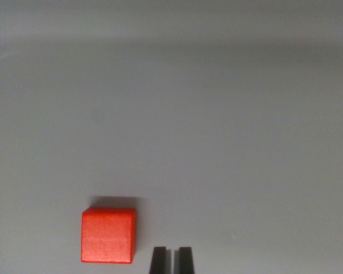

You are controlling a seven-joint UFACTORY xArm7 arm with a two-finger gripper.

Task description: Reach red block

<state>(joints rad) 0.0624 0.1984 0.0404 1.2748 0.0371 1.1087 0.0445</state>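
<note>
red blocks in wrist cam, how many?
1. The red block sits on the pale surface at lower left of the wrist view, just left of the gripper. Nothing visible could hide another.

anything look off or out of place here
Nothing stands out. The red block sits flat and intact on the plain grey surface, just to the wrist view's left of the gripper, whose fingers are open. No spill or damage shows.
</note>
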